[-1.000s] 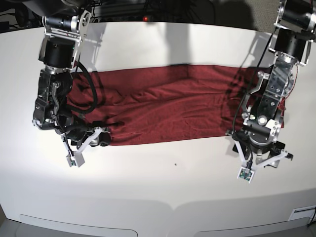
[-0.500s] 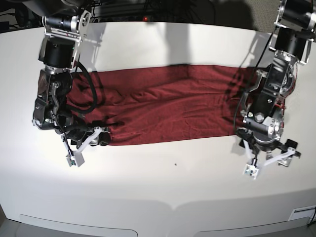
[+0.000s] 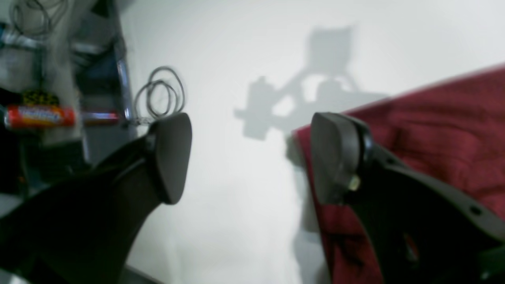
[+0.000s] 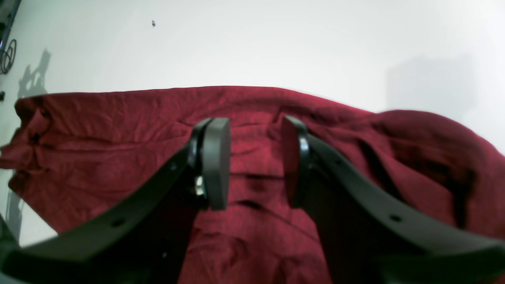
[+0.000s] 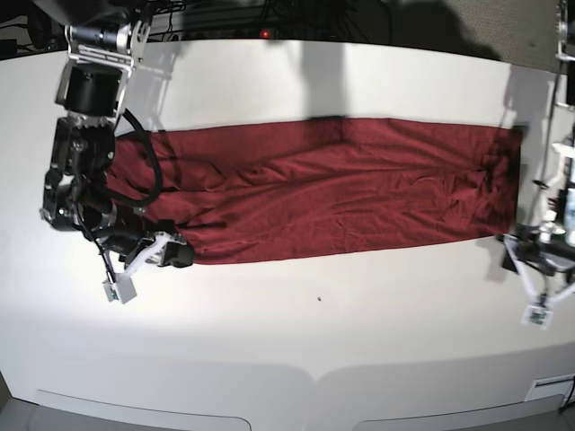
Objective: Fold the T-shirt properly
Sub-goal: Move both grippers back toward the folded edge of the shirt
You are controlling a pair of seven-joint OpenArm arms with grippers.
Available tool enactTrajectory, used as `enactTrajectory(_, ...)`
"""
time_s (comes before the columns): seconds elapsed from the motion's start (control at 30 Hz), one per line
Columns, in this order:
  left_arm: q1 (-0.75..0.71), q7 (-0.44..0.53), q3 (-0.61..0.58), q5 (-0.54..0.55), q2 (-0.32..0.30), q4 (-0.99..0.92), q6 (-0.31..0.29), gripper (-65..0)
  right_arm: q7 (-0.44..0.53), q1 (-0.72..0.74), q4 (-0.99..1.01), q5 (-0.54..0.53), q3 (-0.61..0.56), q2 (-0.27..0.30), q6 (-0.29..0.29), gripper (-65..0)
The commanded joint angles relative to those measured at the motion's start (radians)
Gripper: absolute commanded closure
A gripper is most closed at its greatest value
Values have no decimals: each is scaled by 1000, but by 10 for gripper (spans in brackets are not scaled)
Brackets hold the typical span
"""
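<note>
The T-shirt [image 5: 332, 193] is dark red and lies flat as a long wrinkled band across the white table [image 5: 296, 350]. Off the shirt's right end, my left gripper [image 5: 542, 269] hangs over bare table. In the left wrist view that gripper [image 3: 252, 157] is wide open with only table between its fingers, and the shirt's edge [image 3: 434, 122] lies behind the right finger. My right gripper [image 5: 171, 253] is at the shirt's front left corner. Seen from the right wrist, the right gripper [image 4: 255, 157] has its jaws apart over the shirt [image 4: 118, 130], with nothing pinched between them.
A small dark speck [image 5: 320, 299] lies on the table in front of the shirt. Cables and gear [image 5: 269, 13] crowd the space behind the far edge. In the left wrist view a coiled cable [image 3: 159, 92] and an orange-red tube [image 3: 39, 116] sit past the table's side.
My left arm has swung right, off the shirt's right end, and its jaws have opened wider. The shirt's right end now lies uncovered and flat. My right arm rose slightly.
</note>
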State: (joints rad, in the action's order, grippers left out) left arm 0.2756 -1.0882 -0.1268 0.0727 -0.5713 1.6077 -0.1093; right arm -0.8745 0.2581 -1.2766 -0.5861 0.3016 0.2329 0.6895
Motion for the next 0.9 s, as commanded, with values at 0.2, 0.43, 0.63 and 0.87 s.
enactTrajectory(0.2,23,-69,309,497,-30,-60,-309,-451,8,-195,-361,-23,3,32,9,-222)
enactTrajectory(0.43,7,-105,330,734,-31,-394,-493,-451,-40,-413,-657,-24,6,33,9,-222)
enactTrajectory(0.63,9,-89,330,748,-50,-663,-540,-451,-40,-535,-795,-21,26,32,9,-222)
enactTrajectory(0.87,7,-42,354,845,-59,-743,-577,-451,-44,-597,-821,-29,33,30,9,-223)
